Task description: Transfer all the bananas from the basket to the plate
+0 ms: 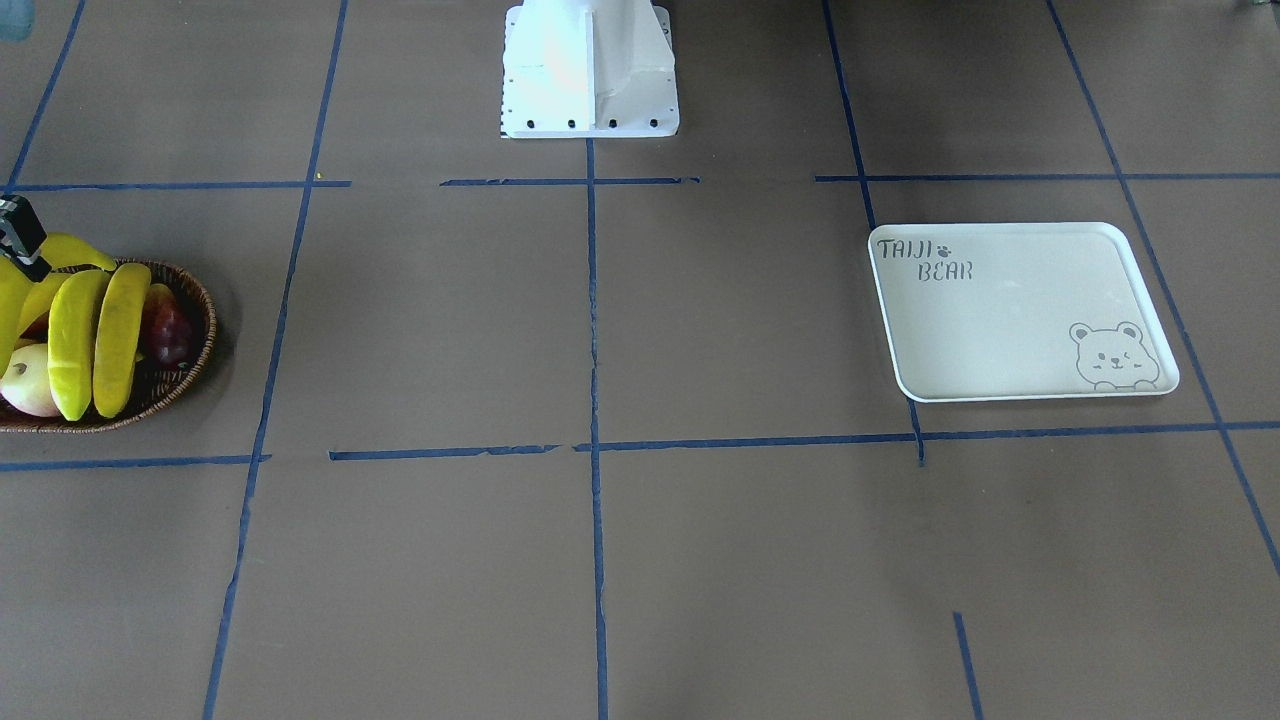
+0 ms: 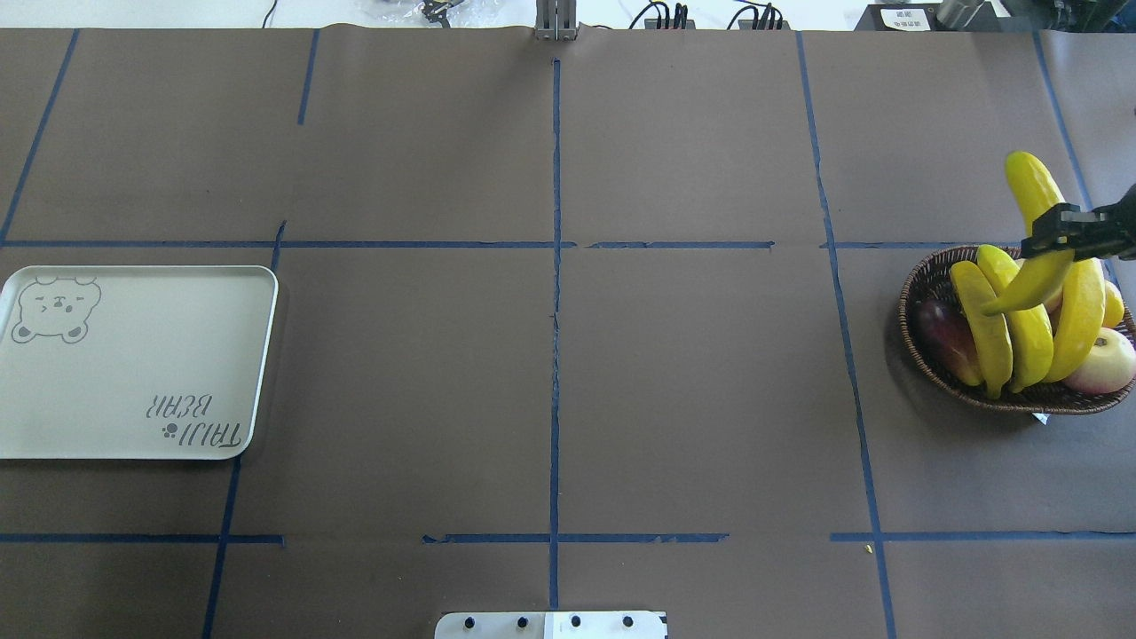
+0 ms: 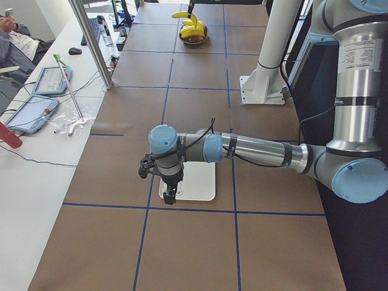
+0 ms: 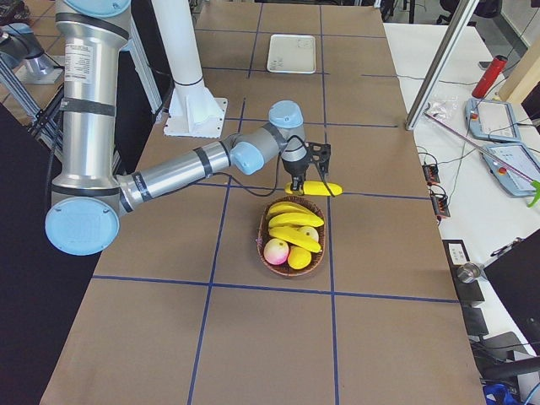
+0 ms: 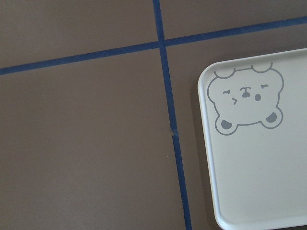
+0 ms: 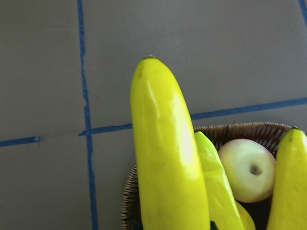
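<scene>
Bananas [image 2: 1029,342] numbered four, you saw: the right gripper [image 2: 1043,240] clamped one above the basket [image 2: 910,297], and three lay inside. One plate [image 2: 133,355] sat well apart, near the left gripper [image 3: 170,193], whose opening I couldn't tell.

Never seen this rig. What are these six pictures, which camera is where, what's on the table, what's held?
A robot: two arms on one white pedestal, at a table covered in brown paper with blue tape lines. Two pictures look down, one from behind the robot, one facing it; two look along the table from its ends; two come from wrist cameras. At the robot's right end a wicker basket holds three bananas and other fruit. The right gripper has its fingers shut on a fourth banana, held in the air by the basket. At the other end lies an empty plate; the left gripper hangs near it, open or shut I cannot tell.
</scene>
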Controlling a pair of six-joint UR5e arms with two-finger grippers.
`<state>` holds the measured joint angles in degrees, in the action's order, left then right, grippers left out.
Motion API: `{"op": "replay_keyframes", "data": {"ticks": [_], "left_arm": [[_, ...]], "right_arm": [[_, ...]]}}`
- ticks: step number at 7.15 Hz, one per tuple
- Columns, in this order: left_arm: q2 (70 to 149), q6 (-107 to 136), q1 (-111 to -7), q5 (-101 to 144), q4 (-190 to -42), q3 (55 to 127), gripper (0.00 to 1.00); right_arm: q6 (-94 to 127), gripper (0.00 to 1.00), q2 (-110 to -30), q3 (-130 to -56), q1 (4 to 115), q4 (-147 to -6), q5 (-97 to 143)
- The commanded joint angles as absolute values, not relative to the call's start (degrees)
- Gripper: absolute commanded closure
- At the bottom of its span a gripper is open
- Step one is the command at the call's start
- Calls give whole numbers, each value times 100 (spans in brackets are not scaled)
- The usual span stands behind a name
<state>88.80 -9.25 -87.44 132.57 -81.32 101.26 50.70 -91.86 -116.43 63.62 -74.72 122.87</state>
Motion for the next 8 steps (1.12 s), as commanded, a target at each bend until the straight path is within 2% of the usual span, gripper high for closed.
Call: {"op": "replay_keyframes", "data": {"ticks": [1, 4, 8], "left_arm": [[9586, -914, -8736, 13254, -8191, 10072, 0], [10044, 573, -8317, 14200, -8462, 10099, 0], [10974, 3078, -6542, 14317, -9815, 10073, 0]], "right_arm": [[5133, 98, -8335, -11340, 5988, -7427, 12313], [6517, 99, -6711, -11013, 4776, -7409, 11808], [7003, 98, -5575, -10618, 3422, -7409, 10375]]}}
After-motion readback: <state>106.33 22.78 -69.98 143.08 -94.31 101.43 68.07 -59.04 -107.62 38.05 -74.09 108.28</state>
